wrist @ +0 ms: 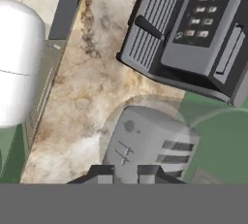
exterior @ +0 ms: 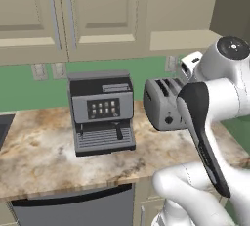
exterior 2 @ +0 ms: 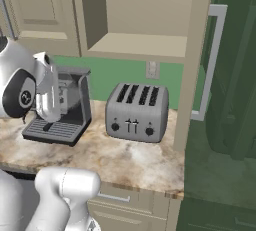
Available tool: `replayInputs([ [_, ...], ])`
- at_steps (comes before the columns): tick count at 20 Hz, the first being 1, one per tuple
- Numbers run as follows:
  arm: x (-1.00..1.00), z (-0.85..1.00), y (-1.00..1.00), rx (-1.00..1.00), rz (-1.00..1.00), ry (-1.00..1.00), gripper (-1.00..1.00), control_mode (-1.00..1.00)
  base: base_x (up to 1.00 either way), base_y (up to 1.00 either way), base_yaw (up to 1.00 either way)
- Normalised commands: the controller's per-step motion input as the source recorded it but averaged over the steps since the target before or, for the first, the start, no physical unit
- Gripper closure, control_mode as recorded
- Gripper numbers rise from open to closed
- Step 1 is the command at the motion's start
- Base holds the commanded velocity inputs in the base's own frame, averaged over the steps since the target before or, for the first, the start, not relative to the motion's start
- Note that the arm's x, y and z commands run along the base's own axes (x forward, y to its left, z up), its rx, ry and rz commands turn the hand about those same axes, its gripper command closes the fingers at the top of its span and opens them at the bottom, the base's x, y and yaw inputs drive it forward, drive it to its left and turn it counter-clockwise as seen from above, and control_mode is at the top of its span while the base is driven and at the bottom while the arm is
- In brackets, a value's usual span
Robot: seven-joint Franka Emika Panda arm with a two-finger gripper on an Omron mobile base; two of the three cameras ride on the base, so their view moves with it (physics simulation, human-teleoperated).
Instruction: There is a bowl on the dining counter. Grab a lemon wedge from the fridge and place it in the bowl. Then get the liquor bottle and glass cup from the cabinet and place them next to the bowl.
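Note:
My gripper (wrist: 125,173) hangs over the stone counter, above the toaster, and is shut on the glass cup (wrist: 145,103). The cup's clear round rim shows as a faint ring around the toaster below. In the right base view the cup (exterior 2: 50,106) hangs as a pale grey cylinder under the white hand, in front of the coffee machine. The cabinet (exterior 2: 140,40) above the toaster stands open, its shelf bare, its door (exterior 2: 200,50) swung out to the right. The bowl, dining counter, lemon wedge, fridge and liquor bottle are out of view.
A grey coffee machine (exterior: 101,112) and a silver toaster (exterior 2: 136,112) stand on the mottled stone counter (exterior: 39,151). Closed beige wall cabinets (exterior: 58,14) hang above. A dark appliance front (exterior: 73,210) sits under the counter edge.

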Motion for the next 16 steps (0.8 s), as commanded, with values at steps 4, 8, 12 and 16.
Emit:
replayInputs([
  [4,-0.58,-0.02,-0.04,0.01,-0.02,0.0,1.0,-1.0,0.0,0.0,0.0],
  [8,-0.78,-0.11,-0.17,0.05,0.0,0.0,1.0,-1.0,0.0,0.0,0.0],
  [12,-0.36,-0.17,-0.07,0.02,0.0,0.03,1.0,-1.0,0.0,0.0,0.0],
  [16,0.0,-0.04,0.01,-0.02,0.0,0.0,1.0,1.0,-0.4,0.0,0.0],
])
